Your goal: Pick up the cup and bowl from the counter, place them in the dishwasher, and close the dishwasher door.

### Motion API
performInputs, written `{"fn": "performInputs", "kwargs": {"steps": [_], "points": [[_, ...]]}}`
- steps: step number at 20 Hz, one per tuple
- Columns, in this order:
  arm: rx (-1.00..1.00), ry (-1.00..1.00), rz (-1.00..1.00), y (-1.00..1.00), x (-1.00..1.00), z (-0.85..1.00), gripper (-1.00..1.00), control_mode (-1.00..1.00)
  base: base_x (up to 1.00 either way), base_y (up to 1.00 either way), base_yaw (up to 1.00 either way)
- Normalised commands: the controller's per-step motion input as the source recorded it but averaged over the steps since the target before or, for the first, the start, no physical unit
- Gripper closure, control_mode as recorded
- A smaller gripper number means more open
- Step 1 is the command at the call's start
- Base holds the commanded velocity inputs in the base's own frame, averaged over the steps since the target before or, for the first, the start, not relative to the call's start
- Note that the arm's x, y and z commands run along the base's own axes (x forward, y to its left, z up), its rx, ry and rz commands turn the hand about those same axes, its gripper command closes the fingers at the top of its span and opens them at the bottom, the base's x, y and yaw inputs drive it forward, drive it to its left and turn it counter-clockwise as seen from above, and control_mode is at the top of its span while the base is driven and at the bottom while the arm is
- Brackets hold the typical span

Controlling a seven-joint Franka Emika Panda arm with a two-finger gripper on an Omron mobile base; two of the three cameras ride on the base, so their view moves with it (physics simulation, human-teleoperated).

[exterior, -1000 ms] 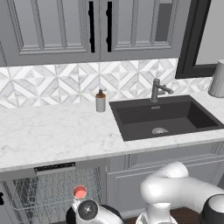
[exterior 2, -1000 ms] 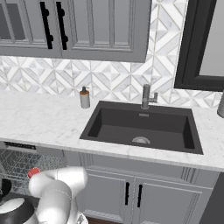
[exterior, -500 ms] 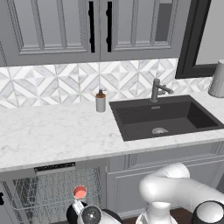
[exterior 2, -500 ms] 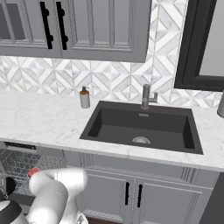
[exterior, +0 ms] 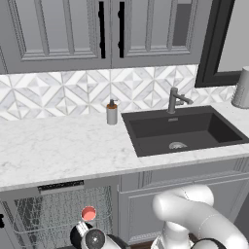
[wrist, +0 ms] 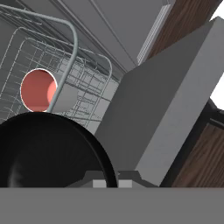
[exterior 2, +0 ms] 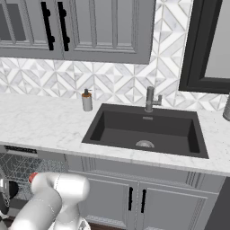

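The dishwasher (exterior: 61, 187) stands open under the white marble counter (exterior: 58, 146), its wire rack (exterior: 39, 214) showing. The cup (wrist: 41, 89) stands upright in the rack, its salmon-red inside facing the hand camera; it also shows as a red disc (exterior: 88, 213). The black bowl (wrist: 48, 151) hangs low over the rack just in front of the cup, with my gripper (wrist: 113, 183) shut on its rim. From the left base the bowl (exterior: 77, 234) sits beside my gripper (exterior: 85, 233). The dishwasher door (wrist: 162, 113) hangs open, a flat grey panel to the right.
A soap bottle (exterior: 112, 114) stands on the counter left of the dark sink (exterior: 180, 131) and its faucet (exterior: 174, 99). Grey cabinet doors (exterior 2: 134, 197) lie under the sink. Wood floor (wrist: 197, 162) shows beyond the open door. My white arm (exterior 2: 49, 197) crowds the dishwasher's front.
The hand with the bowl has sunk a little lower and drifted slightly left in front of the rack. The cup stays where it was.
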Motion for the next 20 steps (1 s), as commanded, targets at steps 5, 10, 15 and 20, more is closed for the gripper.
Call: {"fn": "performInputs", "kwargs": {"steps": [5,10,15,20], "points": [[0.00,0.00,0.00,0.08,0.47,-0.29,1.00,-1.00,0.00,0.00,0.00],[0.00,-0.06,0.00,0.00,0.52,-0.05,1.00,-1.00,0.00,0.00,0.00],[0.00,-0.07,0.00,0.00,0.42,-0.06,1.00,-1.00,0.00,0.00,0.00],[0.00,-0.03,0.00,0.12,0.52,-0.26,1.00,-1.00,0.00,0.00,0.00]]}}
